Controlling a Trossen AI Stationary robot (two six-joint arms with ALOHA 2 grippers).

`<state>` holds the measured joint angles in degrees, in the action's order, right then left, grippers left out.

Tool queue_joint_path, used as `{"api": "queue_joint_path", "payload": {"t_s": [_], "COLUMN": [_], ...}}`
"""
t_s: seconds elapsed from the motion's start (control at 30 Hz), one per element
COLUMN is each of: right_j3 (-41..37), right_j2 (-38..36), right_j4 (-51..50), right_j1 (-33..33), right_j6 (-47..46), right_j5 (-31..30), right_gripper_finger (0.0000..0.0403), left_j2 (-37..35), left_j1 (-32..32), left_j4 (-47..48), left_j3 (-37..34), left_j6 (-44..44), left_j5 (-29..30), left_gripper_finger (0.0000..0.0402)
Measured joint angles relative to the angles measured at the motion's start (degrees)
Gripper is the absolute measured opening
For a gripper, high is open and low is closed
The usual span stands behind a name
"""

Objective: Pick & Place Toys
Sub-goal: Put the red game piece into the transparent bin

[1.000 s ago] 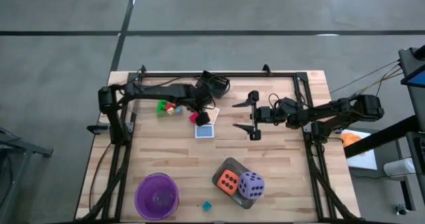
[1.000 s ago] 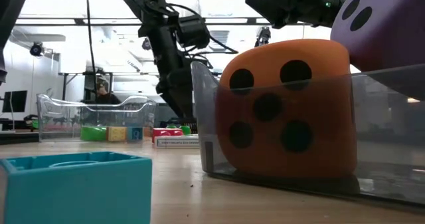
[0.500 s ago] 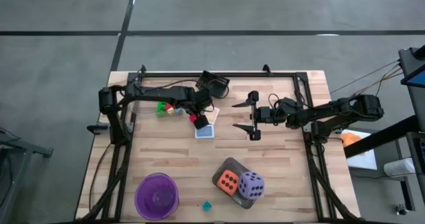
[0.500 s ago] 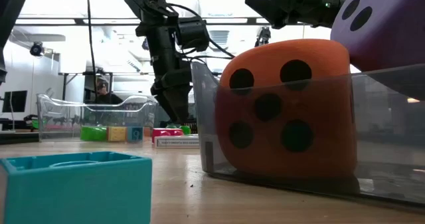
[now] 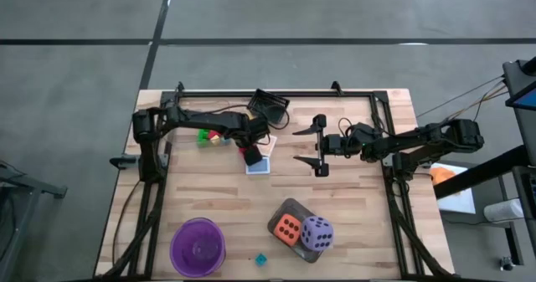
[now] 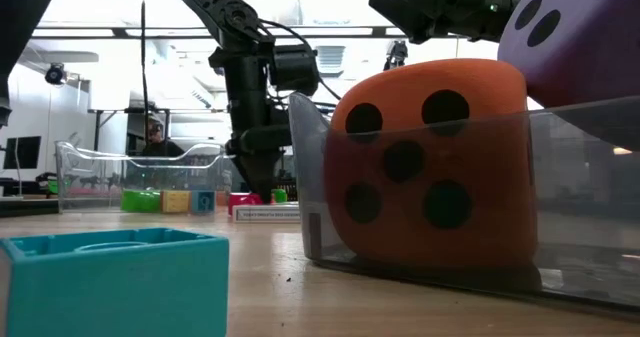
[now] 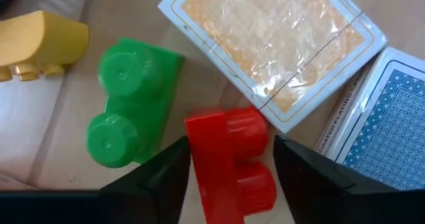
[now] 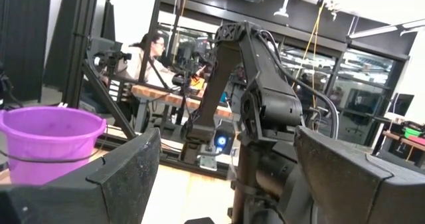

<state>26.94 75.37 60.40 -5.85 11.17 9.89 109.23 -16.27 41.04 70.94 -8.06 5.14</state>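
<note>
A red building block [image 7: 229, 157] lies on the table beside a green block [image 7: 129, 111] and a yellow one [image 7: 40, 38], next to two card packs, orange-backed [image 7: 272, 44] and blue-backed [image 7: 392, 131]. My left gripper [image 5: 251, 155] points down over the red block and is closing on it. My right gripper [image 5: 318, 149] hovers open above the table's far middle, holding nothing. The orange die [image 5: 288, 228] and the purple die [image 5: 316, 232] sit in the grey tray [image 5: 280, 211]. A teal block [image 5: 261, 258] lies near the front edge. My left gripper has the red block's two long sides [image 7: 192, 151] between its two fingers [image 7: 156, 177], coming from above and pointing down. The fingers lie across the block at its lower stud. The block rests flat on the table, studs pointing sideways.
A purple bowl [image 5: 198, 247] stands at the near left. A clear low container [image 6: 140, 172] sits by the green and yellow blocks. Black frame rails [image 5: 276, 94] run along the far and side edges. Bare wood lies in the table's middle [image 5: 218, 198].
My left gripper has sunk toward the red block, and its fingers have drawn together around it. The block has stayed on the table. My right gripper has kept still.
</note>
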Motion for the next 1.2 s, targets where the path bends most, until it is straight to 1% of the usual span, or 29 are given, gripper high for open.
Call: {"api": "queue_joint_path", "payload": {"t_s": [0.13, 0.37, 0.43, 0.47, 0.97, 1.07, 1.2], "right_j3": [0.0, 0.0, 0.0, 0.0, 0.0, 0.0, 0.0], "right_j2": [0.0, 0.0, 0.0, 0.0, 0.0, 0.1, 0.2], "right_j4": [0.0, 0.0, 0.0, 0.0, -0.5, -0.5, -0.6], "right_j1": [0.0, 0.0, 0.0, 0.0, 0.0, 0.0, 0.0], "right_j6": [0.0, 0.0, 0.0, 0.0, 0.0, 0.0, 0.0], "right_j5": [0.0, 0.0, 0.0, 0.0, 0.0, 0.0, 0.0], "right_gripper_finger": [0.0339, 0.0339, 0.0339, 0.0339, 0.0339, 0.0339, 0.0339], "left_j2": [-0.3, -0.6, -0.4, -0.1, -0.7, -1.9, -4.6], "left_j1": [0.0, 0.0, 0.1, 0.1, 0.4, 0.8, 1.5], "left_j4": [0.3, 0.2, 0.5, 0.8, 1.9, 2.0, 2.1], "left_j3": [0.0, 0.2, -0.1, -0.2, 1.4, 2.6, 3.7], "left_j6": [0.5, 0.3, 0.5, 0.9, 0.5, 0.7, 4.2], "left_j5": [-0.6, -1.3, -0.2, 0.4, -0.2, -0.2, -0.1], "left_gripper_finger": [0.0158, 0.0049, 0.0018, 0.001, 0.0001, 0.0, 0.0]}}
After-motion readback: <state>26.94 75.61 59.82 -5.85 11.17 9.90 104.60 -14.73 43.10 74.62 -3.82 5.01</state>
